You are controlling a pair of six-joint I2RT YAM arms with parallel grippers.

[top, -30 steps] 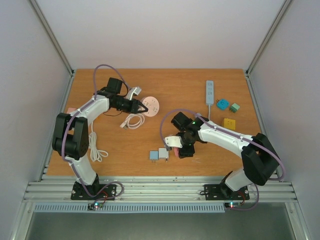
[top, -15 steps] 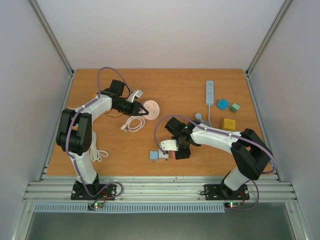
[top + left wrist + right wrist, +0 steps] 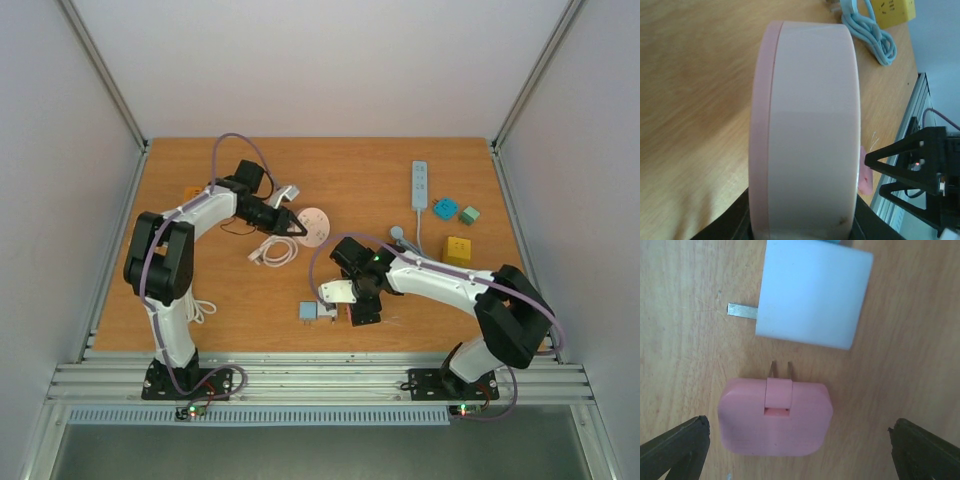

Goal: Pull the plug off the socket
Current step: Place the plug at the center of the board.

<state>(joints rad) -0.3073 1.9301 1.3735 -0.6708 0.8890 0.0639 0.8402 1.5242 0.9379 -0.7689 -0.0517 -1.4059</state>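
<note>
The right gripper (image 3: 800, 442) stood wide open over the pink plug (image 3: 775, 420), which lay flat on the table (image 3: 680, 365); neither finger touched it. A white adapter (image 3: 812, 292) lay just beside the plug's prongs. Well apart from the plug, the left gripper (image 3: 292, 224) was closed on the round socket (image 3: 805, 130). The top view showed the coiled cable (image 3: 275, 250), also well apart from the plug, and there the right gripper hid the plug itself.

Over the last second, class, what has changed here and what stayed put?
The right gripper opened and let go of the pink plug, which lies on the table under the open jaws. The left gripper, shut on the round socket, carried it slightly right and nearer the arm bases. The power strip and yellow block stayed put.
</note>
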